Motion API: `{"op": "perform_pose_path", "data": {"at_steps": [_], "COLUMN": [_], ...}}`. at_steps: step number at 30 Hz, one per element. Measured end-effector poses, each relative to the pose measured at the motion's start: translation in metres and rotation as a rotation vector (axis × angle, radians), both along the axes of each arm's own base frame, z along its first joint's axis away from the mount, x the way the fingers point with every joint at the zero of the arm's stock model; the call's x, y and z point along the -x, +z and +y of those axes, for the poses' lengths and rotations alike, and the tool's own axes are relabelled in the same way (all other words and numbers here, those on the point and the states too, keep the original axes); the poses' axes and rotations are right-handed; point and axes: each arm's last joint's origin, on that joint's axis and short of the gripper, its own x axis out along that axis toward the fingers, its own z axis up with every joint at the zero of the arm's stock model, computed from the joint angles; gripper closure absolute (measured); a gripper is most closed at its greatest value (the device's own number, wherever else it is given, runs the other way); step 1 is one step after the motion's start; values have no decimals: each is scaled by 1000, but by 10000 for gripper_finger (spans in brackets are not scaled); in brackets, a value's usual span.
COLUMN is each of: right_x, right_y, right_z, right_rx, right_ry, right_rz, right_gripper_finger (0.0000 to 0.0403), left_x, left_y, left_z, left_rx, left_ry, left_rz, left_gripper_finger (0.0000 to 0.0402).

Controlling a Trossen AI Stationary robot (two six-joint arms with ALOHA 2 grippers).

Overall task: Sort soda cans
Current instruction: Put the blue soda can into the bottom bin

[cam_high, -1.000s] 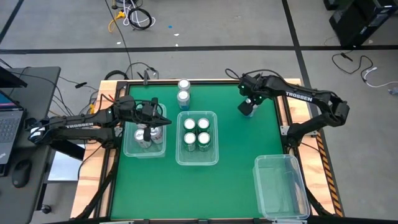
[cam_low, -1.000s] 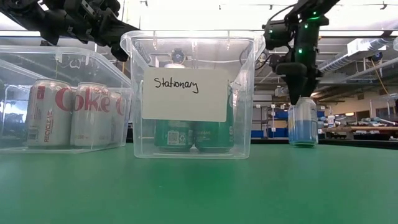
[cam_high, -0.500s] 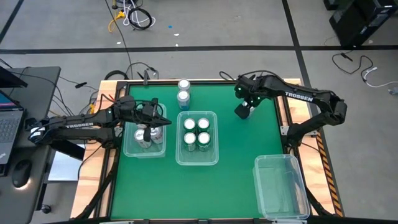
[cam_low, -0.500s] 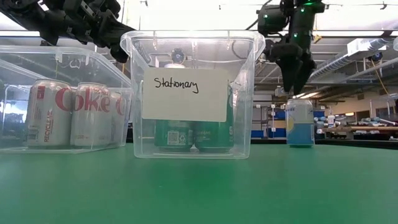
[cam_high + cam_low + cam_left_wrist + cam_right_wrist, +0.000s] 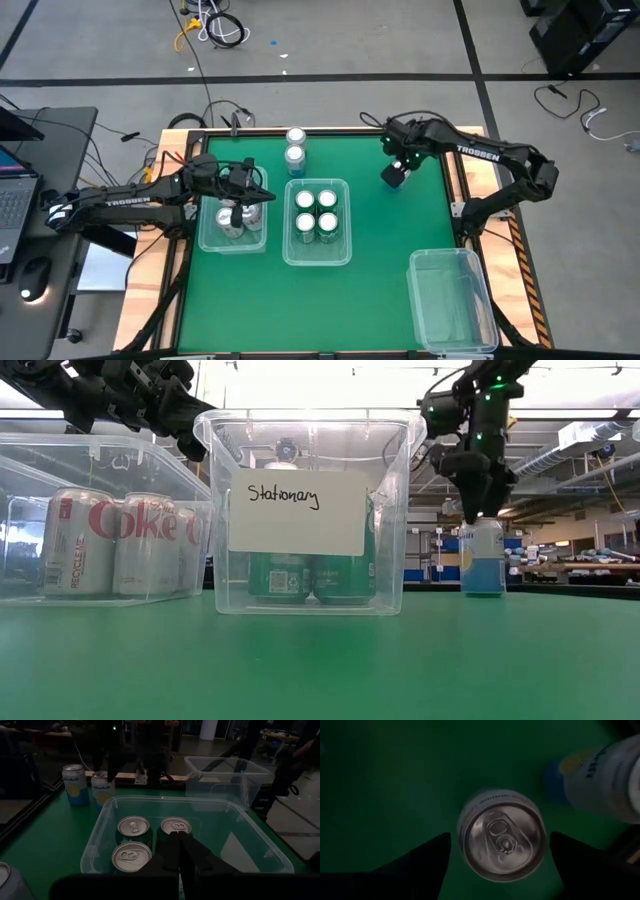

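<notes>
A blue-and-white soda can [image 5: 484,555] stands upright on the green table at the far right; its silver top [image 5: 502,835] fills the right wrist view. My right gripper [image 5: 478,510] hangs open just above it, pointing down. Its fingers [image 5: 420,865] stand to either side of the top without touching. A second such can [image 5: 600,775] stands close beside the first and is hidden under the arm in the high view. My left gripper [image 5: 262,193] is shut and has nothing in it. It waits level over the left bin [image 5: 205,243], which holds Coke cans [image 5: 120,540].
The middle bin [image 5: 290,255], labelled "Stationary", holds several green cans [image 5: 132,827]. Two more cans [image 5: 295,145] stand at the far edge behind it. A clear bin [image 5: 450,300] with nothing in it sits at the near right corner. Open green table lies in front.
My right gripper rose a little off the blue-and-white can, then came back down to just above its top. It stayed open throughout. The can has kept its place.
</notes>
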Motion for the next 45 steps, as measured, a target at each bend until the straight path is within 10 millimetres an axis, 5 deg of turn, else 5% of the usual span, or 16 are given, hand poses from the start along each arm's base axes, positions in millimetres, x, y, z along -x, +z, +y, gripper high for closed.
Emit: {"op": "perform_pose_path", "data": {"at_steps": [12,16,20,32,45], "right_x": [0,-5,-15,-20,6], "right_y": [-25,-15,16,136,153], "right_z": [-3,1,14,120,228], "right_rx": [-5,-20,-32,-75,-310], "right_ry": [24,45,104,150,75], "right_rz": [-62,-64,-76,-177,-191], "right_gripper_finger": [89,121,121,121,121], "left_x": [0,0,0,0,0], "left_y": [0,0,0,0,0], "left_z": [0,0,0,0,0], "left_rx": [12,25,24,15,16], "left_ry": [1,2,2,0,0], "left_rz": [1,2,0,-1,-1], "left_gripper_finger": [400,400,400,400,400]}}
